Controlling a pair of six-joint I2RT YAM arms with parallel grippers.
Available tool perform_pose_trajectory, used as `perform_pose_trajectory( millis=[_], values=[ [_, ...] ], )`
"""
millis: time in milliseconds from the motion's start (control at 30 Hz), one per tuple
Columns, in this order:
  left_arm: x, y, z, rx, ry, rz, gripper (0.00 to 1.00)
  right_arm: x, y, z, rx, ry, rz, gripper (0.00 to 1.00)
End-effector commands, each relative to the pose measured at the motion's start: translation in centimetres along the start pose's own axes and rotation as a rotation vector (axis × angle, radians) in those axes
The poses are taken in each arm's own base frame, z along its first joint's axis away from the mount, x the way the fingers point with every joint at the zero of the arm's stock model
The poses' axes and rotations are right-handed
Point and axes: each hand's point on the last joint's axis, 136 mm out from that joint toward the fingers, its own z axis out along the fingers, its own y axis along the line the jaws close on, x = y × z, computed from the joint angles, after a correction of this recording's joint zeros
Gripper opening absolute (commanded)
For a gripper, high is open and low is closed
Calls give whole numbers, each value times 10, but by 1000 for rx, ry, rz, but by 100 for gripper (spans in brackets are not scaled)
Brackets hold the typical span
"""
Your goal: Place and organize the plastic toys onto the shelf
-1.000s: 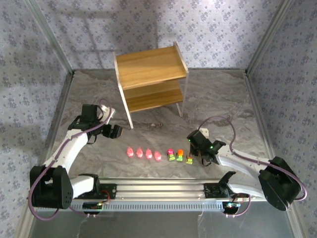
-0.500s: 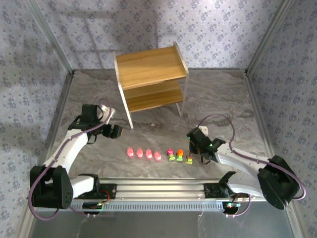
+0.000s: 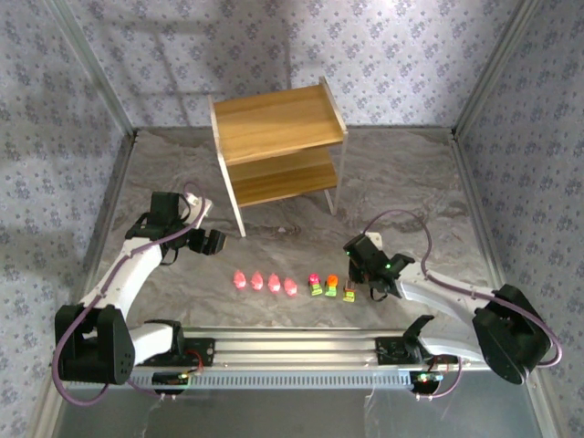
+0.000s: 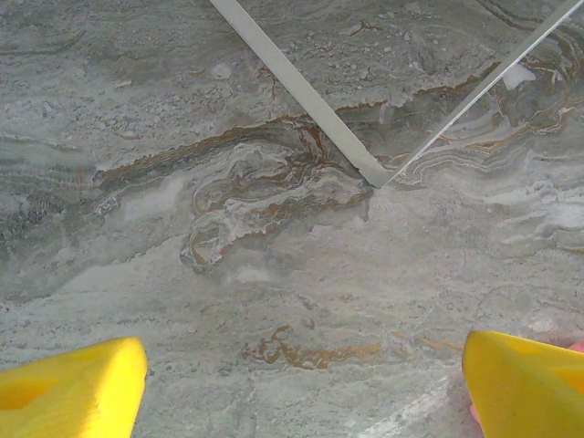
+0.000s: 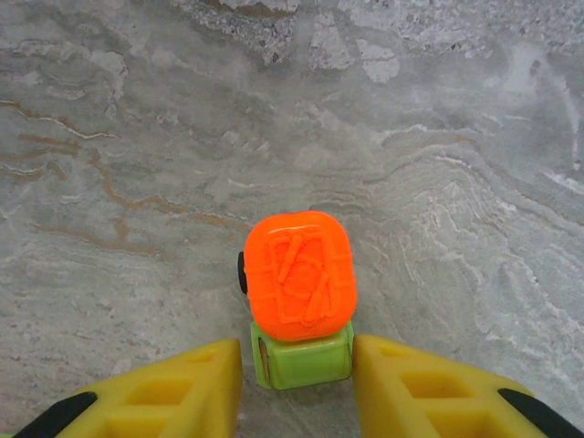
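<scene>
Yellow fingers (image 5: 182,388) of the right gripper (image 5: 298,365) stand one on each side of the green base of an orange-topped car (image 5: 299,274), right up against it. Whether they already press it, or a sliver of gap remains on its left side, I cannot tell. The car sits upright on the marbled table (image 5: 137,137), with a dark wheel showing at its left flank.

It looks like hard moulded plastic, very light and stiff, so it should need only a slight squeeze. The glossy sides are probably slippery, and a hard pinch could pop it out from between the pads. The flat green base is the place to hold, low and square across its two sides. The rounded orange roof overhangs and would give the pads only a sloping face. Being so light, the car may tip or skate away if one finger meets it first.

From above, that gripper is low over the table, just right of a near row of plastic toys. The row has three cars (image 3: 331,286) and, further left, four pink figures (image 3: 265,282), all standing on the table. The left gripper (image 3: 212,242), left of the row, has its jaws spread wide with nothing between them.

The shelf (image 3: 274,123) stands well apart at the far side, and no toy shows on its top tier. A gentle set-down will matter there, as a toy this light could roll on its wheels.
</scene>
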Motion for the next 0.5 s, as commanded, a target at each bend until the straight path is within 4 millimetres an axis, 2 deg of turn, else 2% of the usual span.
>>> perform_pose_trajectory(
  millis=[0, 200, 467],
  values=[
    [1, -1, 2, 4, 5, -10, 90, -6, 3, -4, -18, -20, -6, 39],
    [1, -1, 2, 4, 4, -10, 90, -7, 1, 0, -1, -6, 0, 42],
    [1, -1, 3, 4, 5, -11, 90, -6, 1, 5, 16, 11, -3, 40]
  ],
)
